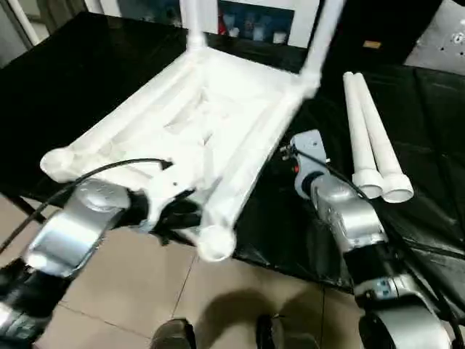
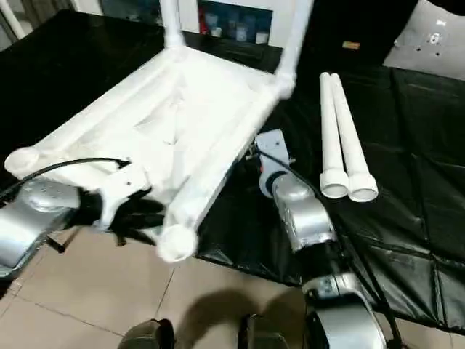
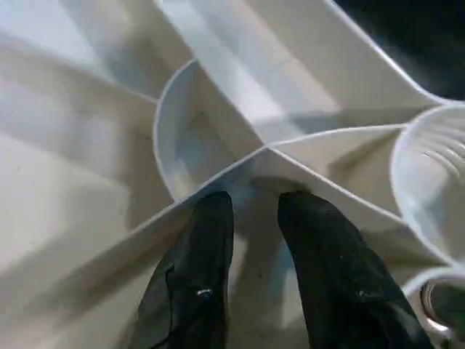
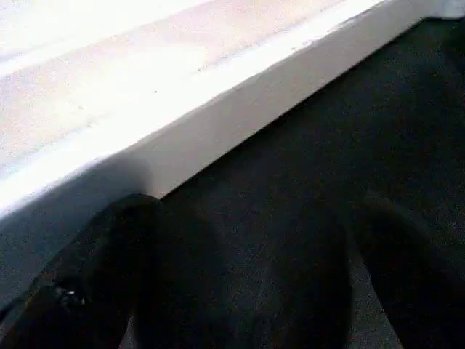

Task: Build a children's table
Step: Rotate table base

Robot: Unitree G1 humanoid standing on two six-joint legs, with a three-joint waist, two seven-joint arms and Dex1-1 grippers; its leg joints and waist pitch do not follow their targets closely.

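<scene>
From the head I see 2 loose legs (image 1: 374, 138) beside the upturned tabletop (image 1: 211, 123). The left wrist view shows the left gripper (image 3: 254, 211) open beside the ribs. The right gripper (image 4: 247, 240), low over the black table (image 4: 349, 109), is spread.

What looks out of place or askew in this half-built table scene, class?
The tabletop lies upside down with its near end jutting past the edge of the black work surface, over the floor. Two legs stand in the far sockets; two more lie loose beside it. The left end effector is open beside the ribs.
</scene>
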